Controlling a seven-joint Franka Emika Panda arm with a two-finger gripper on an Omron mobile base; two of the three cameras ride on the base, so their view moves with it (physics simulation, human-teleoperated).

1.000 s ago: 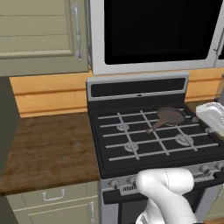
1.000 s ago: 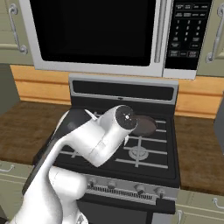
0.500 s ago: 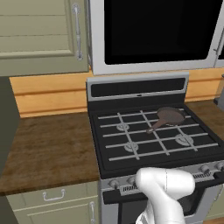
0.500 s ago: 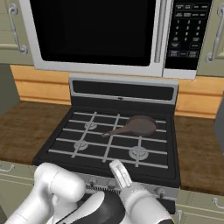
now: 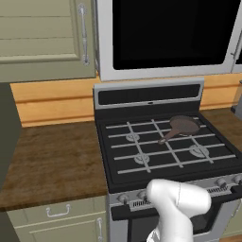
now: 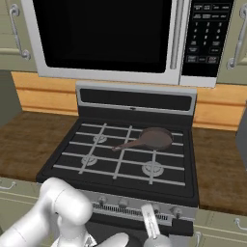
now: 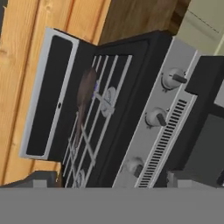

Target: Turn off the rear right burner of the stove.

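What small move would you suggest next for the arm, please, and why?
Probably ease the hand forward toward the knobs on the stove front. The hand view looks across the silver knob strip from a distance, none is touched, and the skillet sits over the rear right burner.

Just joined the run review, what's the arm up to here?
The arm is down low in front of the stove, nothing held as far as the views show. The hand camera looks at the knobs on the silver front strip; none is touched. A skillet sits over the rear right burner. Whether the gripper is open is not visible.
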